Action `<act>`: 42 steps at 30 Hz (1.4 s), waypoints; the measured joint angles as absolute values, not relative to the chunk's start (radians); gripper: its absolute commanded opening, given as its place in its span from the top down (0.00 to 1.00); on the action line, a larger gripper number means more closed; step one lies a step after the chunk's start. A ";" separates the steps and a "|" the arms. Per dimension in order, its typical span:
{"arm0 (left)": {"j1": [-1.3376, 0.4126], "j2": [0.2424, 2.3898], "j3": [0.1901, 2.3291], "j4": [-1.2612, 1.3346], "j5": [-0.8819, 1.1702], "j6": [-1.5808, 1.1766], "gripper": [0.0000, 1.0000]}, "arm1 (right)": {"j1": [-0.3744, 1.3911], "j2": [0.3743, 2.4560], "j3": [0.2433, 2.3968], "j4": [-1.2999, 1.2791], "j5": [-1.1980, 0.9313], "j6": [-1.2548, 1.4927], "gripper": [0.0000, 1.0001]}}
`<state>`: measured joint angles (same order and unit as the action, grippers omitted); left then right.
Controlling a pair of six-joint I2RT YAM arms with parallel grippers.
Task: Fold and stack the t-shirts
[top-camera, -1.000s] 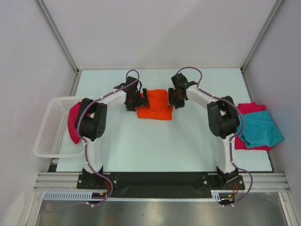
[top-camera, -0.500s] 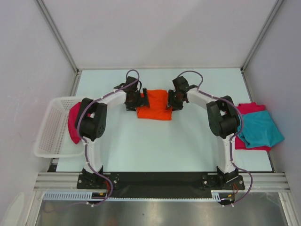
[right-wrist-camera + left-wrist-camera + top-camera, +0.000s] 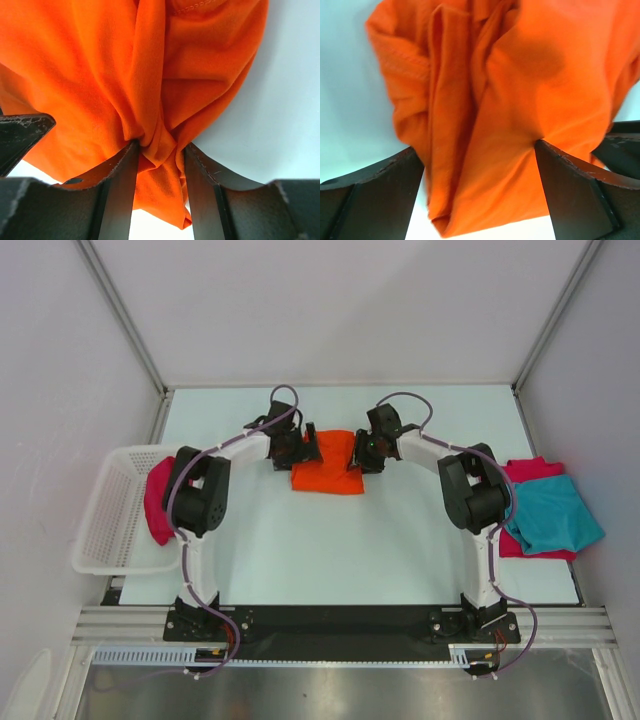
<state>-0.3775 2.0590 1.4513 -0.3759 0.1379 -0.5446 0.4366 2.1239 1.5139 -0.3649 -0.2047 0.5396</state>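
Right jaws stand narrow, closing on a gathered ridge of the orange t-shirt (image 3: 100, 65), probably so that this side can be lifted without slipping. Left jaws stand wide, straddling the opposite edge of the same cloth. The cloth lies bunched between them and is not visibly squeezed, so closing there is probably the step in hand. Opposed grips would let both arms carry the fold evenly. The shirt lies partly folded on the far middle of the desk (image 3: 330, 540). At the right edge, the teal t-shirt (image 3: 555, 512) rests on a crimson t-shirt (image 3: 535, 468), forming the stack. A second crimson t-shirt (image 3: 157, 502) hangs in the basket (image 3: 105, 525), not yet folded.
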 measured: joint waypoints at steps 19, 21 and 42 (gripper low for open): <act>-0.392 2.082 1.349 -0.121 0.316 -0.616 0.68 | 0.436 2.115 1.461 -0.298 -0.217 0.570 1.00; -0.393 2.075 1.306 -0.079 0.342 -0.629 0.68 | 0.439 2.101 1.436 -0.273 -0.208 0.570 1.00; -0.645 2.070 1.235 0.065 0.453 -0.744 0.87 | 0.459 1.803 1.341 -0.574 0.097 0.519 1.00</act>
